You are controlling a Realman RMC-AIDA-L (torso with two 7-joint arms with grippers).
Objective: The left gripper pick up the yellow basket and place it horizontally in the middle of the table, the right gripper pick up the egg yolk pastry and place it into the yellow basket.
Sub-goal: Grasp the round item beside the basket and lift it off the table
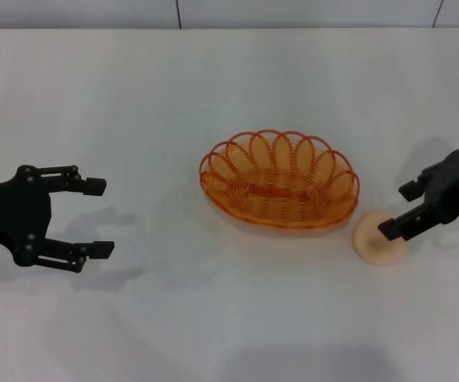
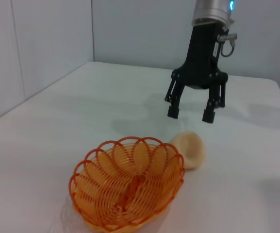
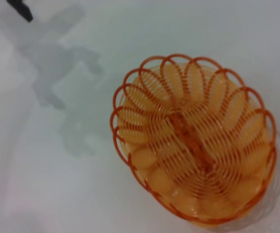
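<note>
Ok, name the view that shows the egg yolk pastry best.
The left wrist view: the egg yolk pastry shows whole beside the yellow basket. In the head view the right gripper partly covers it. The right wrist view misses it.

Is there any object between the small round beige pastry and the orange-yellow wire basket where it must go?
Nothing visible: the round beige egg yolk pastry lies just beside the empty oval yellow wire basket, under the open right gripper.
</note>
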